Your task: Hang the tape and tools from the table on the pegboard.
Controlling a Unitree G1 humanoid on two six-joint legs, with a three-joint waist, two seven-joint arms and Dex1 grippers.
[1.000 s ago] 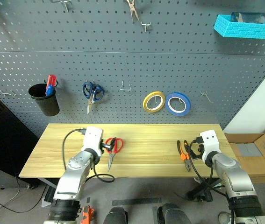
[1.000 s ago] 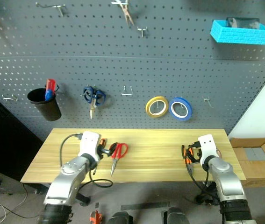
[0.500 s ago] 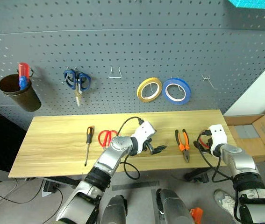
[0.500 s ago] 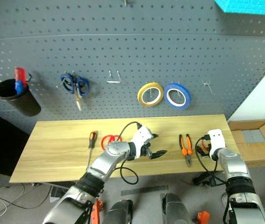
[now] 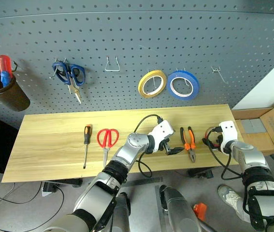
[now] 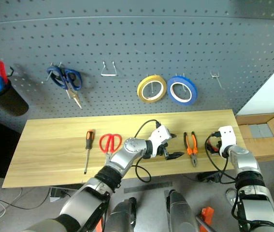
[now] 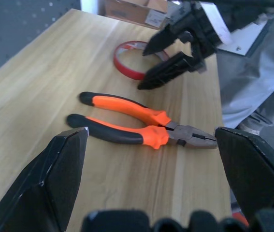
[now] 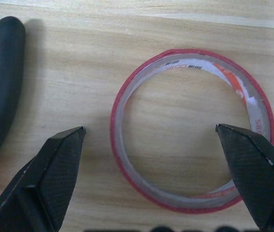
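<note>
On the table (image 5: 50, 154) lie a slim screwdriver (image 5: 86, 145), red-handled scissors (image 5: 108, 139) and orange-and-black pliers (image 5: 189, 142). My left gripper (image 5: 174, 150) is open just left of the pliers; in its wrist view the pliers (image 7: 141, 121) lie crosswise between the spread fingers. My right gripper (image 5: 211, 141) hangs open right of the pliers, above the red tape (image 8: 190, 203), which lies flat with the fingers (image 8: 54, 169) apart on either side of its left rim. The left wrist view also shows the tape (image 7: 127, 67) under the right gripper (image 7: 175, 53). Behind the table stands the pegboard (image 5: 127, 34).
On the pegboard hang a yellow roll (image 5: 152, 83), a blue roll (image 5: 183, 85), blue-handled scissors (image 5: 69, 75) and a dark cup (image 5: 1, 94). Bare hooks (image 5: 110, 65) sit between them and at the right (image 5: 217, 72). A cardboard box (image 5: 272, 130) stands right of the table.
The head camera has tilted down. My left arm swung right across the table, from the red scissors to beside the pliers. The right gripper shifted right, past the pliers.
</note>
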